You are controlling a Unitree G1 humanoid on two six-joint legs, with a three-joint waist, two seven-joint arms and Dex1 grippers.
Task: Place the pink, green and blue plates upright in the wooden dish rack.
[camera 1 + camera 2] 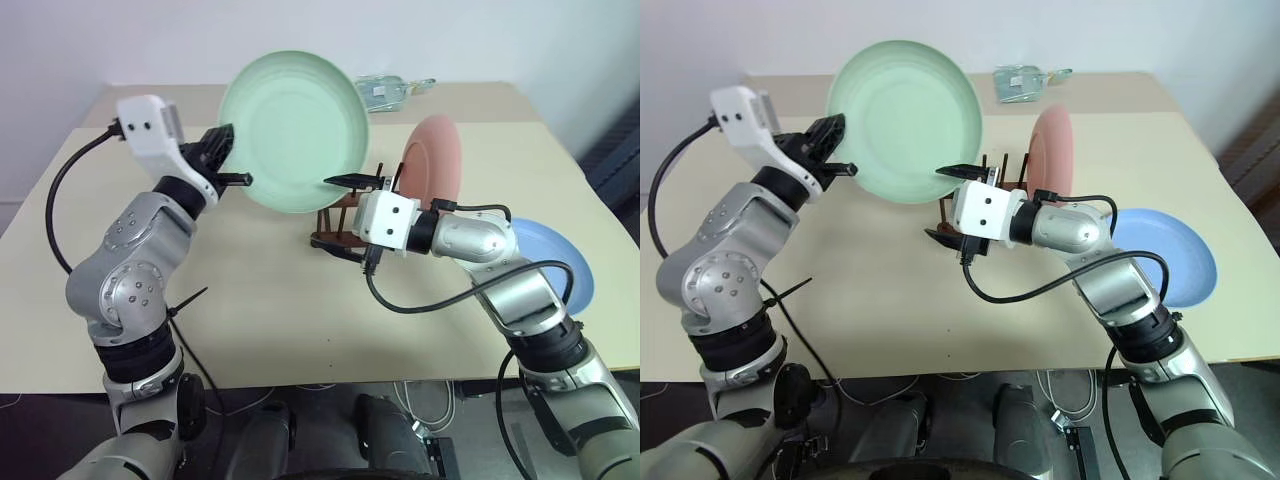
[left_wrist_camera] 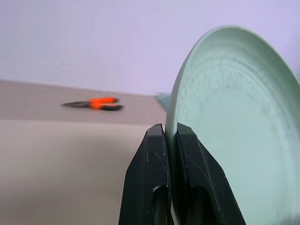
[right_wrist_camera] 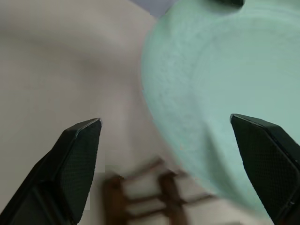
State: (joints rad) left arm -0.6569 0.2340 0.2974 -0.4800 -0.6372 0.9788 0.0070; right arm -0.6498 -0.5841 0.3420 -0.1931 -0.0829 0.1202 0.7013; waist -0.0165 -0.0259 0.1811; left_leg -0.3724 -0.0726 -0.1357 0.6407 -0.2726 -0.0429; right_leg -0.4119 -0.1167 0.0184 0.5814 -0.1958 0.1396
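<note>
Right of centre in the left eye view, the pink plate (image 1: 434, 160) already stands on edge in the wooden dish rack (image 1: 345, 228), so one of three looks done. At the upper middle of that frame, the green plate (image 1: 292, 130) is held up in the air, tilted nearly upright, above and just left of the rack. The left gripper (image 1: 228, 158) has its fingers (image 2: 159, 183) clenched on the plate's left rim. The right gripper (image 1: 345, 212) sits below the plate's lower right edge with its fingers spread wide, grasping nothing. Far right, the blue plate (image 1: 562, 262) lies flat on the table (image 1: 300, 320), partly behind the right arm. Judging from this, the green plate remains to be slotted in, then the blue one fetched.
</note>
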